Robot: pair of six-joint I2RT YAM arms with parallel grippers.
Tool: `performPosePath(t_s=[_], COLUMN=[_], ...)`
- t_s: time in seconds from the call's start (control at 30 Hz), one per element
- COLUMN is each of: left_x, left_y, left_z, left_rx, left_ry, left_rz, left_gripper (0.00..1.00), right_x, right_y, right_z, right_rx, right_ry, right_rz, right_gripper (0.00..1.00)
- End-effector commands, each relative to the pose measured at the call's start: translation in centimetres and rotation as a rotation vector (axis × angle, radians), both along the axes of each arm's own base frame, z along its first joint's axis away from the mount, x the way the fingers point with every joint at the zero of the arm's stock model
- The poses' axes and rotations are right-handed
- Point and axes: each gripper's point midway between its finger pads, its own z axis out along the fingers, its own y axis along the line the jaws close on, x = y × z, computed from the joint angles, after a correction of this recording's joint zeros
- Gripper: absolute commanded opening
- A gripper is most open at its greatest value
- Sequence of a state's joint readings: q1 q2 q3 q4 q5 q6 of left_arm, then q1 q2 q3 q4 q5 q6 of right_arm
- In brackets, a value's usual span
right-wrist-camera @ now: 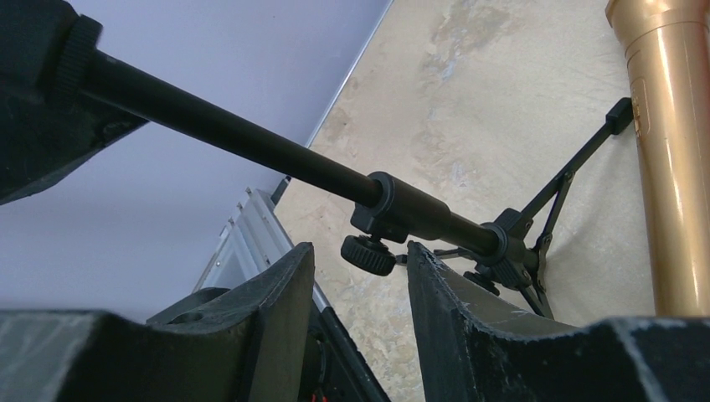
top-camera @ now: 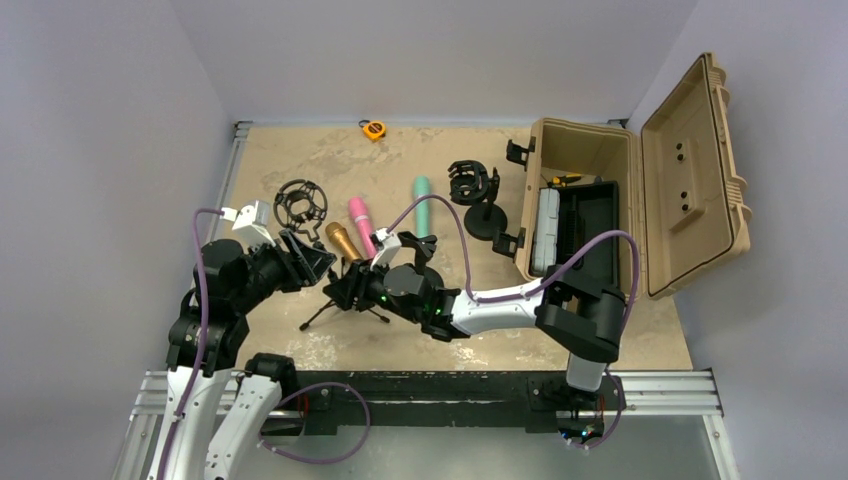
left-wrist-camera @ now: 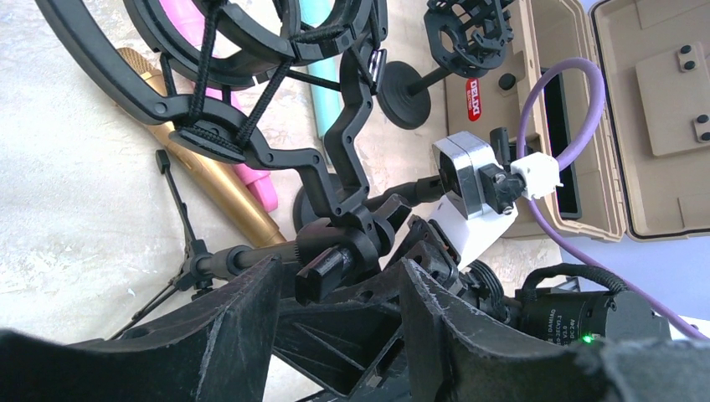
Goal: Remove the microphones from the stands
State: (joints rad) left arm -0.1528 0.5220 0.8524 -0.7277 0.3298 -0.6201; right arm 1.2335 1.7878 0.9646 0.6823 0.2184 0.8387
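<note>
The black tripod stand [top-camera: 335,308] stands upright on the table, and its shock mount ring [top-camera: 300,203] looks empty. A gold microphone [top-camera: 343,241] lies on the table beside it. It also shows in the left wrist view [left-wrist-camera: 213,180] and the right wrist view [right-wrist-camera: 670,167]. My left gripper [top-camera: 318,258] is part shut, its fingers holding the mount's joint. My right gripper [top-camera: 348,285] is open under the stand's pole [right-wrist-camera: 251,142], the small clamp knob [right-wrist-camera: 368,255] between its fingertips.
A pink microphone [top-camera: 361,225] and a teal one [top-camera: 424,203] lie behind the stand. A second stand with a shock mount [top-camera: 474,185] stands by an open tan case [top-camera: 600,200] at the right. A yellow tape measure [top-camera: 373,129] sits at the far edge.
</note>
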Motion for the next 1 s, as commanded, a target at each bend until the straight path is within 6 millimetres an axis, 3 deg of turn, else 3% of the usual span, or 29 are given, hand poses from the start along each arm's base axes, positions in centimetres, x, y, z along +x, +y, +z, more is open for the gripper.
performPosePath(t_s=[0.0,0.2,0.33,0.43,0.67,0.83,0.97], left_x=[-0.2,-0.2,-0.3,-0.3,0.0,-0.2,-0.3], left_y=[-0.3,-0.4,-0.3,0.0,0.2,0.2,0.4], left_z=[1.1,1.1,1.4,1.4,0.9,0.8,1.1], left_rx=[-0.017,-0.019,-0.017,-0.004,0.019,0.014,0.016], left_ry=[-0.033,-0.033,-0.043,-0.055,-0.041,-0.036,-0.039], left_rz=[-0.015,-0.017,-0.015,-0.002,0.001,0.008,0.015], left_gripper=[0.51,0.51,0.51,0.51,0.51,0.52,0.52], right_x=[1.0,1.2,1.6,2.8,5.0,4.8,4.8], right_y=[1.1,1.1,1.0,0.3,-2.5,-4.7,-4.8], right_z=[2.7,2.0,0.5,-1.5,-3.3,-6.6,-6.0], right_rx=[0.083,0.065,0.01,-0.106,-0.453,-0.762,-0.802], right_ry=[-0.016,-0.016,-0.01,-0.024,-0.184,-0.317,-0.367], right_rz=[-0.012,-0.02,-0.043,-0.118,-0.373,-0.507,-0.527], right_gripper=[0.43,0.27,0.0,0.0,0.0,0.0,0.0])
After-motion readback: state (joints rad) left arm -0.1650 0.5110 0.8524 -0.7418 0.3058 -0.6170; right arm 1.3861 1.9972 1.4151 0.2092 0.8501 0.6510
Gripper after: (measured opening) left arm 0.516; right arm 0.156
